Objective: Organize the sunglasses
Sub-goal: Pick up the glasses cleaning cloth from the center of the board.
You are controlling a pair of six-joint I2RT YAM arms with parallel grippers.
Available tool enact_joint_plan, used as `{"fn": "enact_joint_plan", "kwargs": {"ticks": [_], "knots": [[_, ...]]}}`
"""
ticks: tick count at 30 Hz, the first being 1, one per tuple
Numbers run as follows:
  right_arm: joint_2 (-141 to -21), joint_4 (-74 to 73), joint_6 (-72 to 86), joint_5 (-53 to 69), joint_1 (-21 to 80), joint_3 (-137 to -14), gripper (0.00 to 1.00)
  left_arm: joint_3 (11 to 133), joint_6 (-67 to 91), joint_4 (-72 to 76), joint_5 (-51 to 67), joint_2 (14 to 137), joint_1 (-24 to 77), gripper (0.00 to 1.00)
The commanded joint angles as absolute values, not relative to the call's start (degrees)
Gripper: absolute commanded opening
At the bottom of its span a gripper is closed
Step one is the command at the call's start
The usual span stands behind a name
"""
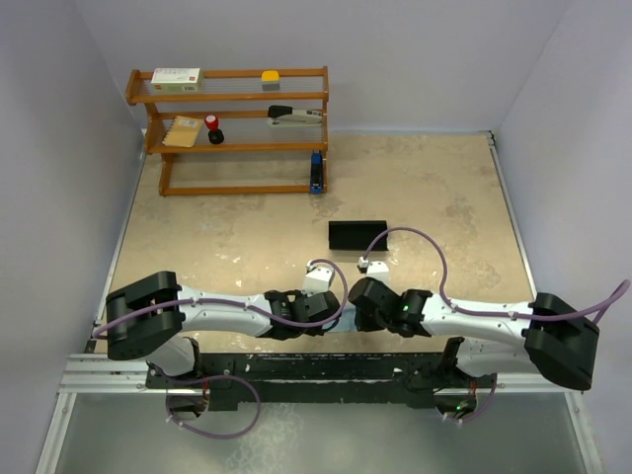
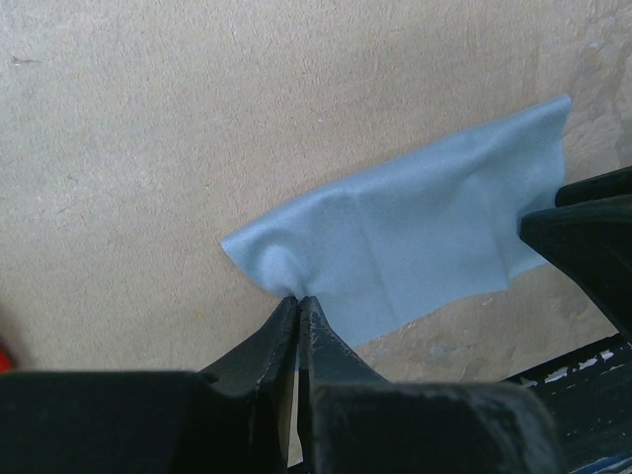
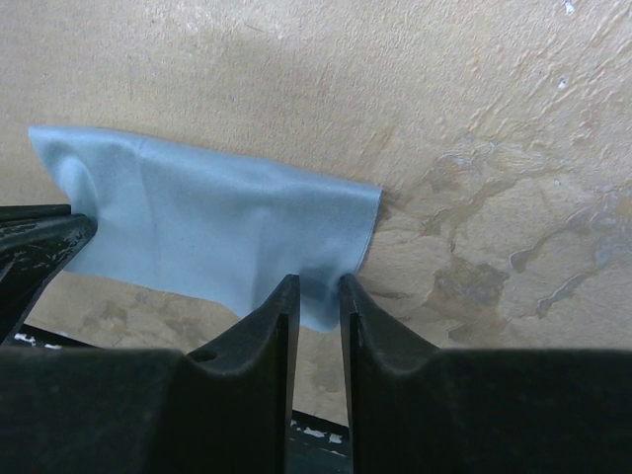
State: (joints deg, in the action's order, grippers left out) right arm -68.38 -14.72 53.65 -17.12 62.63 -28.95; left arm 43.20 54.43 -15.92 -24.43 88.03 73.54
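Note:
A light blue cloth (image 2: 415, 237) lies flat on the beige table near its front edge. My left gripper (image 2: 298, 298) is shut on the cloth's near left corner, which puckers at the tips. My right gripper (image 3: 318, 281) stands with its jaws a little apart around the cloth's (image 3: 207, 232) right corner, which lies in the gap. In the top view both grippers, left (image 1: 321, 308) and right (image 1: 367, 304), meet at the front middle and hide the cloth. The black case (image 1: 357, 234) lies behind them. The red sunglasses do not show clearly; only a red sliver (image 2: 3, 351) sits at the left wrist view's edge.
A wooden shelf (image 1: 237, 99) stands at the back left with a box, a stapler and small items on it. The black front rail (image 1: 316, 370) runs just in front of the grippers. White walls close in the table's left, back and right.

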Motion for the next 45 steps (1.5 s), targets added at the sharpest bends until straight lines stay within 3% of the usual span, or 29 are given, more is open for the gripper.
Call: {"fn": "enact_joint_plan", "kwargs": {"ticks": [1,26,45], "knots": [[-68.5,-15.8,55.0,-18.8,63.0,-30.1,0.25,42.9,54.5,-14.7,-24.8,85.9,73.7,0.0],[-72.6,-21.6,56.4,-22.6,65.1,-34.5,0.29,42.2,54.3,-14.4,-24.5,85.3,73.7,0.0],[-75.2,-24.2,59.0,-24.0,67.1,-34.7,0.21,42.1,54.3,-14.3,-24.6,85.3,73.7,0.0]]}}
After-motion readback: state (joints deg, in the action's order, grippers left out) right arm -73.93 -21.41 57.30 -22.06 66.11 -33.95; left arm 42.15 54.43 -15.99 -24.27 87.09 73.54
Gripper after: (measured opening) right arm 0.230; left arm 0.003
